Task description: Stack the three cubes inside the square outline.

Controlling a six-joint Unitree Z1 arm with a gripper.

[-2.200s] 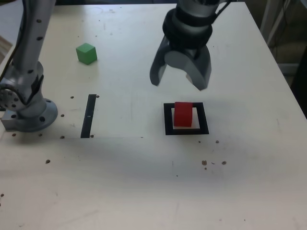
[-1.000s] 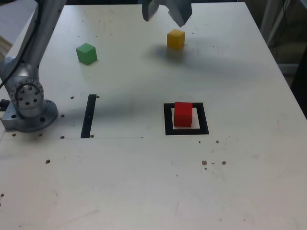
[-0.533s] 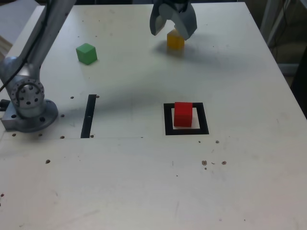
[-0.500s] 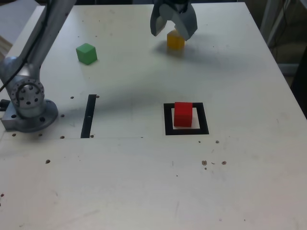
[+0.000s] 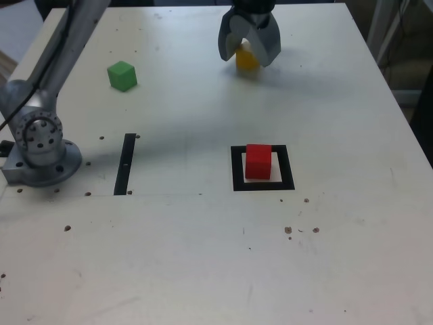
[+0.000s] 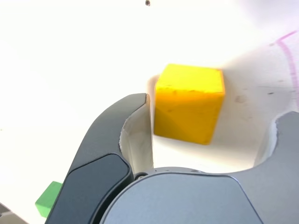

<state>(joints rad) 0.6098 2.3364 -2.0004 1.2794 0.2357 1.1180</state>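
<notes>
No letters, numbers, brand names or signs can be read in either view. The wrist view shows a pink line (image 6: 289,60) marked on the pale tabletop (image 6: 70,56), cut off by the picture's edge, and whether it belongs to any letter or sign cannot be told from the part that shows.

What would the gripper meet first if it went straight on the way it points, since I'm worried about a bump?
Probably the yellow cube, which sits between the open jaws of the gripper, nearer one; that finger might clip it, though depth is unclear.
</notes>
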